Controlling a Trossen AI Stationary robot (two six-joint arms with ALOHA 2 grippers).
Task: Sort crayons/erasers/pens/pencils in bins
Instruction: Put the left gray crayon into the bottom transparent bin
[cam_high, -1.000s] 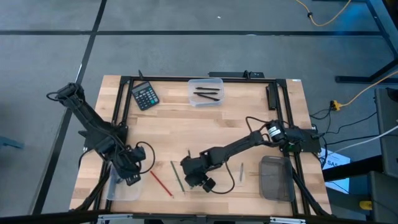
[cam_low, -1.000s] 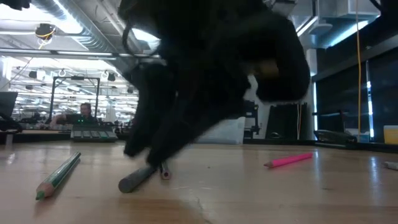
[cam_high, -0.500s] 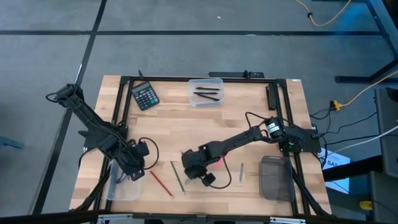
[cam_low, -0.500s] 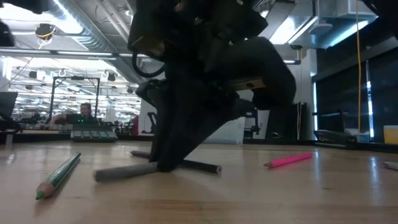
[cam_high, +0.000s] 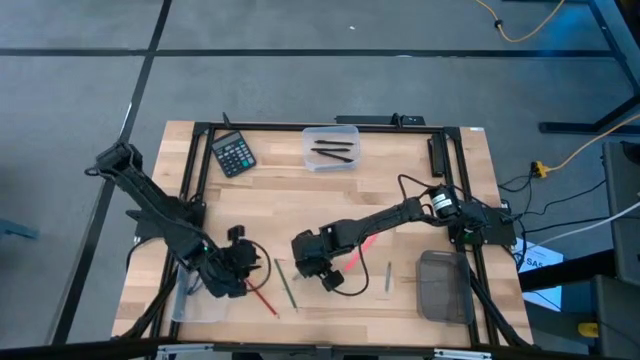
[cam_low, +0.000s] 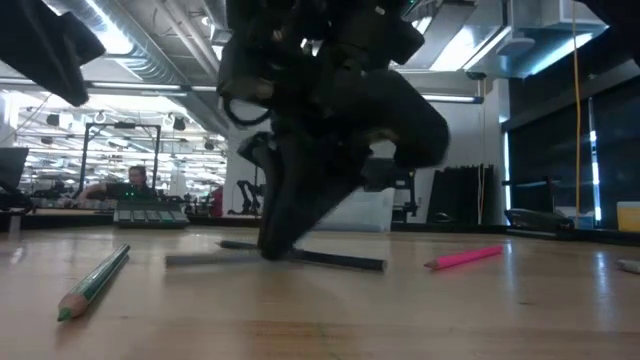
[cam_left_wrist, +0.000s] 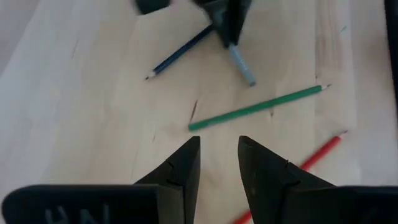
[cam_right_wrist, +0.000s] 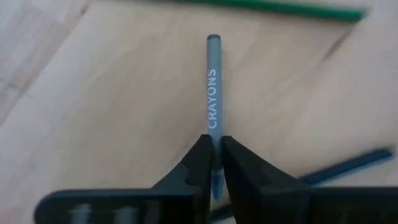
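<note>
Even bright overhead light, soft shadows; ceiling glare and a dark blurred arm (cam_low: 330, 130) in low view

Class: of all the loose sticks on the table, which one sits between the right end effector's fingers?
The grey crayon printed CRAYONS, clamped by the right end effector; the others lie free.

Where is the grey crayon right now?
The grey crayon marked CRAYONS is pinched between the right gripper fingers at the table's front middle in the high view, beside the long green pencil and a dark blue pencil.
</note>
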